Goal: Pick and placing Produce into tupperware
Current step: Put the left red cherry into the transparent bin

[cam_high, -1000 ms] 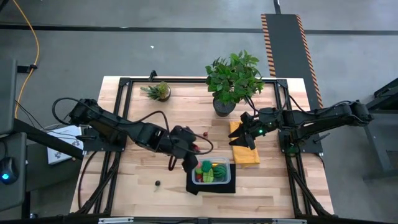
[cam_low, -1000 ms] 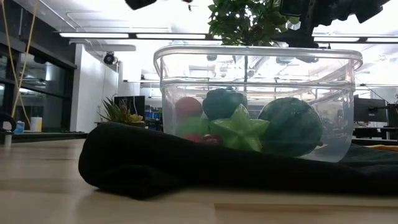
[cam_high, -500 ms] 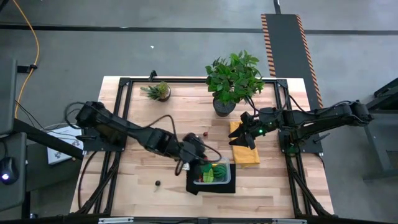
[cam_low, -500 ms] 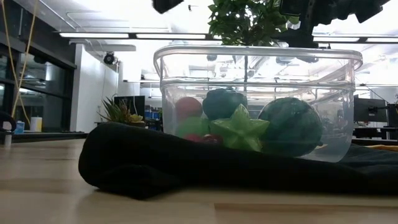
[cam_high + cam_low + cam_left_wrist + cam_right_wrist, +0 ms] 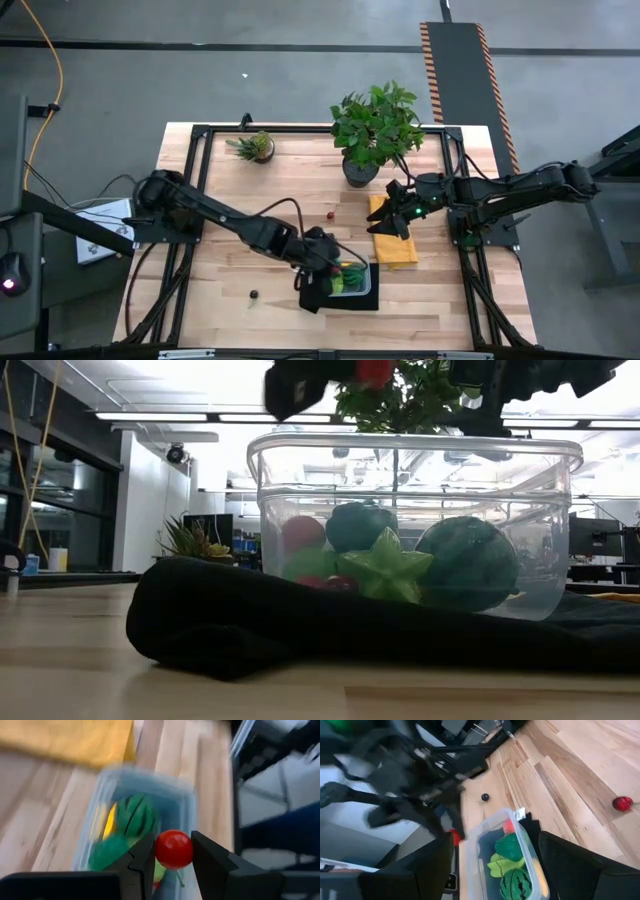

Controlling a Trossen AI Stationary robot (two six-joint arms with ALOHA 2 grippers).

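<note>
My left gripper (image 5: 328,264) hovers over the tupperware's left part, shut on a small red round produce piece (image 5: 173,849), which also shows as the red piece (image 5: 375,370) in the low view. The clear tupperware (image 5: 368,291) stands on a black mat (image 5: 200,620) and holds a green star (image 5: 388,568), a watermelon (image 5: 468,563), a dark green piece and a red one. My right gripper (image 5: 399,216) waits open over the yellow cloth (image 5: 396,248). A red piece (image 5: 330,214) and a dark berry (image 5: 253,294) lie on the bare wood. My left gripper pinches the red round piece (image 5: 165,851) between its two fingers, one on either side of it. The fingers come from above, slanting toward the table's right. The piece is lifted clear, above the tupperware's rim (image 5: 190,800).
A big potted plant (image 5: 374,128) stands at the far edge and a small one (image 5: 256,147) at the far left. The black frame rails (image 5: 190,190) run along both table sides. Bare wood lies left of the mat and along the near edge.
My left gripper, still shut on the red piece, has moved toward the table's right and near edge, from beside the mat to above the tupperware, and has come down a little. The arm has stretched out behind it. The tupperware has not moved.
</note>
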